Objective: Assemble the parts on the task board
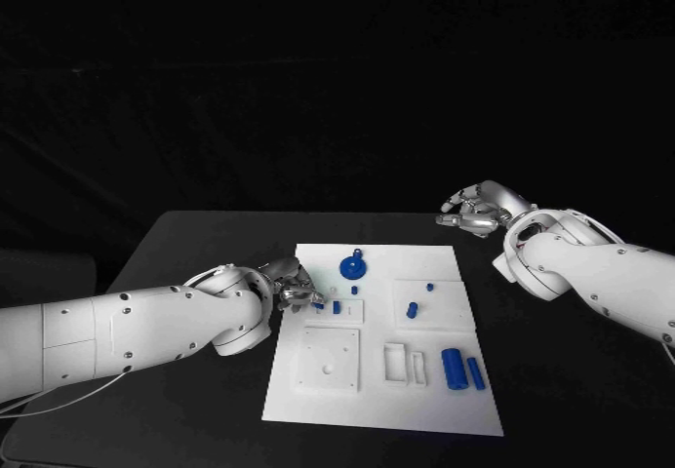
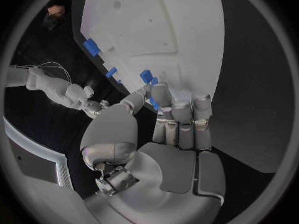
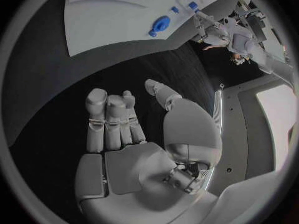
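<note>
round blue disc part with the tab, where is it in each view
Head view: the round blue disc part lies at the task board's far edge, right of the left hand.
Left wrist view: I cannot pick it out.
Right wrist view: it lies near the board's edge, beyond the right hand.
Shared landmark: the board.

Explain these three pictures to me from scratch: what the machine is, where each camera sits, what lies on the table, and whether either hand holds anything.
This is a robot with two white arms, each ending in a silver many-fingered hand. The square picture looks down from its head; each round one comes from a camera behind one wrist.

On the black table lies the white task board, carrying small blue parts: a round disc with a tab, two cylinders side by side, and a few smaller pegs.

The left hand reaches over the board's edge, fingertips at a small blue part; whether it grips it, I cannot tell. The right hand hangs off the board, holding nothing, its fingers loosely curled.
</note>
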### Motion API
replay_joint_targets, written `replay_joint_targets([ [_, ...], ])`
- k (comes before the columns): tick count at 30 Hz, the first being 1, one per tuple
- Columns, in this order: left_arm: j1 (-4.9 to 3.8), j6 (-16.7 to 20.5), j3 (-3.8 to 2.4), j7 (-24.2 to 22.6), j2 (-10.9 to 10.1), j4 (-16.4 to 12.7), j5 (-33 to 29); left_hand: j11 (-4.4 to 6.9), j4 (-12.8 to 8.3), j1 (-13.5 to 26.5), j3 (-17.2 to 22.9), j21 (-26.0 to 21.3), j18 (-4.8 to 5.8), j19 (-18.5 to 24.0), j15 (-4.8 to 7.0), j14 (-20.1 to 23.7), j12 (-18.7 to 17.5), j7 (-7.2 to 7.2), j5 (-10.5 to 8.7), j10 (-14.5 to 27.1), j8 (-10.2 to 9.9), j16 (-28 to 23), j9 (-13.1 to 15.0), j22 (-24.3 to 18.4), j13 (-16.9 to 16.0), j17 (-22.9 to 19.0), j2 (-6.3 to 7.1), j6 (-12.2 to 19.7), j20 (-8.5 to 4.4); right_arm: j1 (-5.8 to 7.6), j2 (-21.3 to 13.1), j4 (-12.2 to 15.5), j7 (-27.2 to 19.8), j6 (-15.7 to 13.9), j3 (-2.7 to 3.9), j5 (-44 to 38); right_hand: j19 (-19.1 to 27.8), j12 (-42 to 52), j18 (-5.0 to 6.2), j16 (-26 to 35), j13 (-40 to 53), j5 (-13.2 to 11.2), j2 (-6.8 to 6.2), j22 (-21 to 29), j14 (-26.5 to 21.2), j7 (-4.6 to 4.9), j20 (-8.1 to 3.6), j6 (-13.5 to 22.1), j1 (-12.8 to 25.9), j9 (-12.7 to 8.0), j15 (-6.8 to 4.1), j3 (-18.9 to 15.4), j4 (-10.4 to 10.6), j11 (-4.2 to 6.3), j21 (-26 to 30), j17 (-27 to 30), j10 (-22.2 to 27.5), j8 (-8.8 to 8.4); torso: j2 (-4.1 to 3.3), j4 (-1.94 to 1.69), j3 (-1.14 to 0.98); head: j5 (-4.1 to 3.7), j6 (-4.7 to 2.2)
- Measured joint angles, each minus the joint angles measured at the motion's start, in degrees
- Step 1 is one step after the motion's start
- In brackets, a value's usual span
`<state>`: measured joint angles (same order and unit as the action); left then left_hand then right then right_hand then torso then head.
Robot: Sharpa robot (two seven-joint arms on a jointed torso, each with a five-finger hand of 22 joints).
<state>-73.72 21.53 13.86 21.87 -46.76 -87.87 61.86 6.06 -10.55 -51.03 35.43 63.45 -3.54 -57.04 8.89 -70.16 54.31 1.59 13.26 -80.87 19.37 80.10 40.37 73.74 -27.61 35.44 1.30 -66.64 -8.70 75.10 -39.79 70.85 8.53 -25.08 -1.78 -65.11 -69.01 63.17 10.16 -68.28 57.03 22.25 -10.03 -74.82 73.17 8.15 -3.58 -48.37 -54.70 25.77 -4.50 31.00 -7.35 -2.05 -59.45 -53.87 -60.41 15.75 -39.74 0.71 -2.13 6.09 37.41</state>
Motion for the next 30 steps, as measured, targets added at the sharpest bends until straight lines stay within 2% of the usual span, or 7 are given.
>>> replay_joint_targets([
  [7, 0.06, -0.7, 0.00, 0.2, 0.1, 0.5, 0.8, 0.00, 0.2, 0.0, 0.1, 0.0, 0.00, 0.0, -0.08, -0.1, 0.3, 0.00, 0.05, 0.0, 0.5, 0.5, 0.3, 0.1, -0.2, 0.1, 0.48, 0.0, 0.00, 0.00, 0.0, 0.0, 0.0, 0.0, 0.00, 0.0, -0.2, 0.0, 0.00, 0.0, 0.0, 0.0, 0.00, 0.0, 0.0, -0.03, -0.01, 0.0, 0.0, 0.0, 0.00, 0.0, 0.0, 0.00, 0.0, 0.0, 0.0, 0.00, 0.00, 0.00, -0.01, 0.02, 0.01],
  [10, 0.08, -1.1, 0.00, 0.4, 0.2, 0.8, 1.2, 0.00, 0.2, 0.3, 0.1, 0.0, 0.00, 0.0, -0.09, -0.1, 0.7, -0.01, 0.10, 0.0, 1.3, 0.5, 0.3, 0.1, -0.3, 0.2, 0.77, 0.0, 0.00, 0.00, 0.0, 0.0, 0.0, 0.0, 0.00, 0.0, -0.2, 0.0, 0.00, 0.0, 0.0, 0.0, 0.00, 0.0, 0.0, -0.06, -0.01, -0.1, 0.0, 0.0, 0.00, 0.0, 0.0, 0.00, 0.0, 0.0, 0.0, 0.00, 0.00, 0.00, -0.01, 0.03, 0.04],
  [23, 0.26, -2.5, 0.00, 1.3, 0.5, 1.4, 3.2, 0.10, 0.2, 0.4, 0.1, 0.6, 0.01, -0.2, -0.09, -0.1, 2.3, -0.03, 0.10, 0.1, 1.8, 2.1, 0.3, 0.4, -1.0, 0.7, 0.82, 0.0, -0.21, -0.04, 0.0, -0.1, 0.0, 0.1, 0.00, 0.0, -0.2, 0.0, 0.00, 0.0, 0.0, 0.0, 0.00, 0.0, 0.0, -0.25, 0.00, -0.1, 0.0, 0.0, 0.03, 0.0, 0.0, 0.00, 0.0, 0.0, 0.0, 0.00, -0.01, 0.01, -0.01, 0.00, 0.24],
  [25, 0.26, -2.7, 0.00, 1.4, 0.5, 1.4, 3.4, 0.11, 0.2, 0.4, 0.1, 0.6, -0.44, -0.2, -0.05, -0.1, 2.5, -0.03, 0.10, 0.1, 1.8, 2.2, 0.3, 0.4, -1.1, 0.7, 0.82, 0.0, -0.21, -0.05, 0.0, -0.1, 0.0, 0.1, 0.00, 0.0, -0.2, 0.0, 0.00, 0.0, 0.0, 0.0, 0.00, 0.0, 0.0, -0.18, 0.00, 0.0, 0.0, 0.0, 0.03, 0.0, 0.0, 0.00, 0.0, 0.0, 0.0, 0.00, -0.01, 0.01, -0.01, 0.00, 0.26],
  [30, 0.27, -3.0, -0.03, 1.6, 0.6, 1.4, 3.8, 0.06, 0.2, 0.3, 0.1, 0.6, -0.75, -0.2, 0.17, -0.1, 2.7, -0.04, 0.08, 0.1, 1.8, 2.5, 0.3, 0.5, -1.2, 0.8, 0.82, 0.0, -0.21, -0.10, 0.0, -0.1, 0.0, 0.1, 0.00, 0.0, -0.2, 0.0, 0.00, 0.0, 0.0, 0.0, 0.00, 0.0, 0.0, -0.10, 0.00, 0.1, 0.0, 0.0, 0.03, 0.0, 0.0, 0.00, 0.0, 0.0, 0.0, 0.00, -0.02, 0.01, -0.01, 0.00, 0.28],
])
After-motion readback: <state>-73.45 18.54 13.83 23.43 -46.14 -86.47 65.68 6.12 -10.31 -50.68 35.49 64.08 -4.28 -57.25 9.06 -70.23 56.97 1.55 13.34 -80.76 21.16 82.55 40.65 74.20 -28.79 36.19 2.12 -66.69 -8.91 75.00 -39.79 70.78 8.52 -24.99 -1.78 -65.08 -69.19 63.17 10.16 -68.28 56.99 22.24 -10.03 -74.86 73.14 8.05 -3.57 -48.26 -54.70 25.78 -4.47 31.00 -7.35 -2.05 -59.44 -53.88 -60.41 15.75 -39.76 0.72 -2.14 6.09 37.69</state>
